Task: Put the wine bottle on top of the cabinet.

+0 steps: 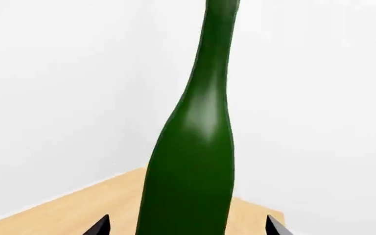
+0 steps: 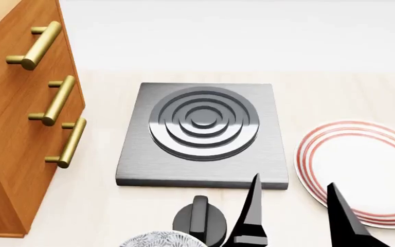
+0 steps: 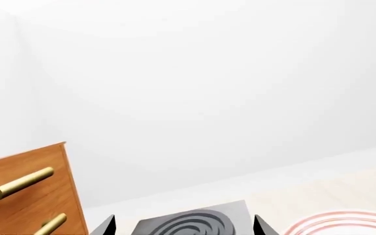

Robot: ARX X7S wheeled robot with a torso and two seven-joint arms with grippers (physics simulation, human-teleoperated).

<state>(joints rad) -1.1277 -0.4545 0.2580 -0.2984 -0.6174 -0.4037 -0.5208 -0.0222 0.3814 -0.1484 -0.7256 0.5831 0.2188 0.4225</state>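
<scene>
The wine bottle [image 1: 195,147], dark green with a long slim neck, stands upright in the left wrist view on a tan wooden top [image 1: 77,205] that ends at white walls. My left gripper [image 1: 186,226] is open around its lower body, with a gap on each side between the glass and the fingertips [image 1: 102,226]. The bottle and the left gripper are out of the head view. The cabinet [image 2: 19,128], orange-brown with brass bar handles, fills the left of the head view and also shows as the cabinet [image 3: 25,196]. My right gripper [image 2: 293,208] hangs open and empty over the table front, seen too as the right gripper [image 3: 183,227].
A grey hob plate [image 2: 201,131] with ringed burner lies mid-table, just right of the cabinet. A white plate with red rim rings [image 2: 362,170] lies at the right. A black knob-like object [image 2: 199,218] and a patterned bowl rim [image 2: 160,241] sit at the front edge.
</scene>
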